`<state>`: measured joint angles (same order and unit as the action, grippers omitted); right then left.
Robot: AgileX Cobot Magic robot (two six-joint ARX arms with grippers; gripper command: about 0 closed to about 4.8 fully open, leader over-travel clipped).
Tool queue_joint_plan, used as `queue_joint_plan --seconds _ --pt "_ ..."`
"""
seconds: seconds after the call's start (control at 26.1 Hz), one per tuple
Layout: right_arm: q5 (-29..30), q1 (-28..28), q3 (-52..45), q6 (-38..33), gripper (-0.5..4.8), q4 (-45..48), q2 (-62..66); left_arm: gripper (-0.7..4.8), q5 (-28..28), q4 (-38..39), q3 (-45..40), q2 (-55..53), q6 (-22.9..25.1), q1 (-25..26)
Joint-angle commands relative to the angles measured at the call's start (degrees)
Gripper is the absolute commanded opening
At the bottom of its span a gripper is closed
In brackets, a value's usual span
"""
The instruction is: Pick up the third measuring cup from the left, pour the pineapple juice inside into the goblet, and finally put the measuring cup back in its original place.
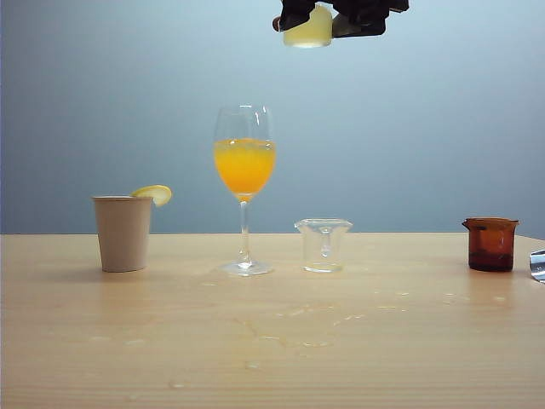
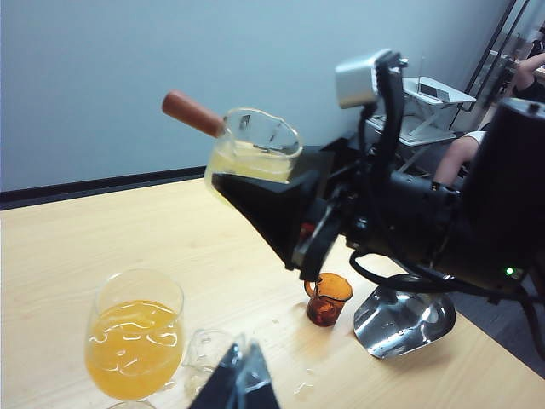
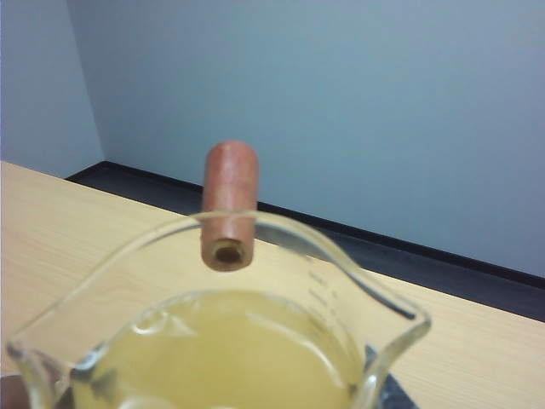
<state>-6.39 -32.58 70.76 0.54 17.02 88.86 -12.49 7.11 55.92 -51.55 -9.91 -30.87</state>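
Below the right gripper [image 1: 319, 21] pinching the third measuring cup [image 1: 308, 28] stand a goblet [image 1: 244, 183] and flared cup [image 1: 323, 244]; left gripper [image 2: 238, 379] state unclear.

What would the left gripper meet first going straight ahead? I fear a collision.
Probably the right gripper or the measuring cup it holds; depth is unclear.

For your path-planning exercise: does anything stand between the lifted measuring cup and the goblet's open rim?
Nothing visible does. The right gripper holds the measuring cup high, right of the goblet; only open air lies between them.
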Motion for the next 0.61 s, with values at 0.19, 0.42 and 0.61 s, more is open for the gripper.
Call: queue_joint_plan --seconds 0.19,0.42,0.61 --pt "-1.7 -1.4 2.5 0.2 2.92 -1.0 0.3 -0.05 -0.4 -0.5 0.4 0.1 0.2 0.0" --pt "-4.2 -3.6 4.1 1.4 2.92 -3.5 1.6 -0.05 -0.4 -0.5 0.4 0.1 0.2 0.0" --pt "-4.2 -4.0 6.0 1.4 2.91 -4.4 4.0 -0.05 -0.4 -0.5 0.4 0.1 0.2 0.0"
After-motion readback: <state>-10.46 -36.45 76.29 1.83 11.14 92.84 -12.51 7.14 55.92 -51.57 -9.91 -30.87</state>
